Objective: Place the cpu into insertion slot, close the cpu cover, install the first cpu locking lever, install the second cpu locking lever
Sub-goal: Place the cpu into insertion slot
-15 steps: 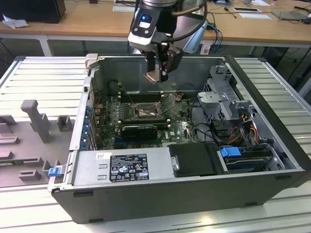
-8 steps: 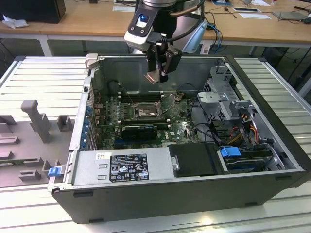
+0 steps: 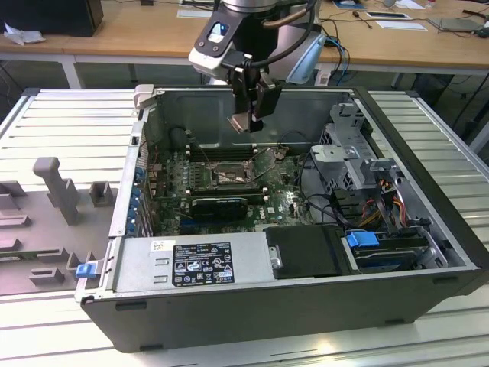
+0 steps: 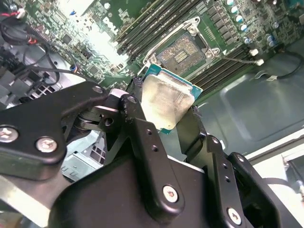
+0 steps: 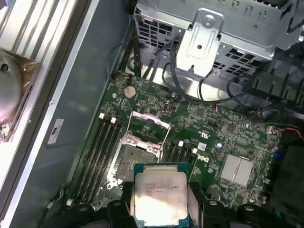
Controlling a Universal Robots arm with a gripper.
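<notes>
The cpu (image 3: pixel 243 122) is gripped by its edges in the claw (image 3: pixel 250 115) and held in the air above the insertion slot (image 3: pixel 226 174). In the first wrist view the cpu cover (image 5: pixel 151 118) is seen raised off the socket. The open computer case (image 3: pixel 306 298) is laid on a ribbed grey metal surface (image 3: pixel 69 130), and wooden desks (image 3: pixel 114 34) are ranged behind it.

1 arm (image 3: pixel 263 17) comes in from exterior view's top edge, wrist (image 3: pixel 220 42) tipped downward. Gripper (image 3: pixel 250 115) points down and hangs in air, resting on nothing. In second wrist view, 2 black fingers (image 4: pixel 142 137) clamp opposite edges of cpu (image 4: pixel 167 102), jaws narrowed to chip width. Chip held tilted, not level, metal face turned toward wrist cameras. Finger linkages spread outward behind grip.
</notes>
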